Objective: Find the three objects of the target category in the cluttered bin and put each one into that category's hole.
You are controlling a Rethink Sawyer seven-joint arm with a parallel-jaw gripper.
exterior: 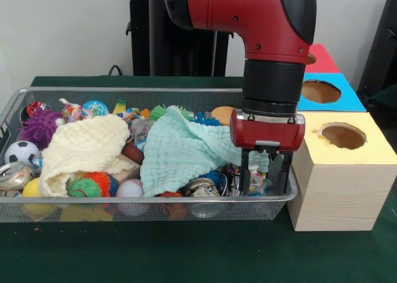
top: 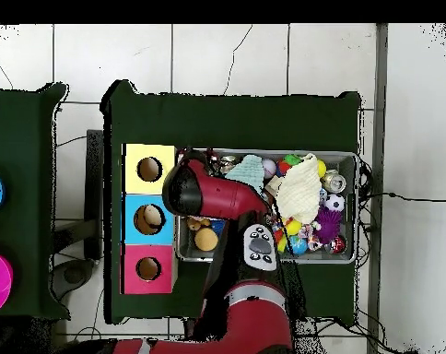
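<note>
The silver wire-mesh bin (exterior: 124, 90) is full of clutter: a mint cloth (exterior: 180, 149), a cream cloth (exterior: 84, 146), a soccer ball (exterior: 22, 152), a purple spiky ball (exterior: 40, 126), a baseball (exterior: 130, 188) and cans (exterior: 13, 176). My gripper (exterior: 265, 187) reaches down into the bin's right end in the front view. Its fingers (exterior: 245, 177) stand wide apart, with a corner of the mint cloth lying behind them. In the overhead view the arm (top: 208, 194) covers the gripper and the bin's (top: 346, 157) left end.
Three boxes with round holes stand beside the bin: yellow-topped (exterior: 372, 148), blue (exterior: 347, 97) and red (exterior: 322, 58). In the overhead view they lie left of the bin: yellow (top: 134, 157), blue (top: 133, 218), red (top: 133, 268). An orange ball (top: 206, 239) lies in the bin.
</note>
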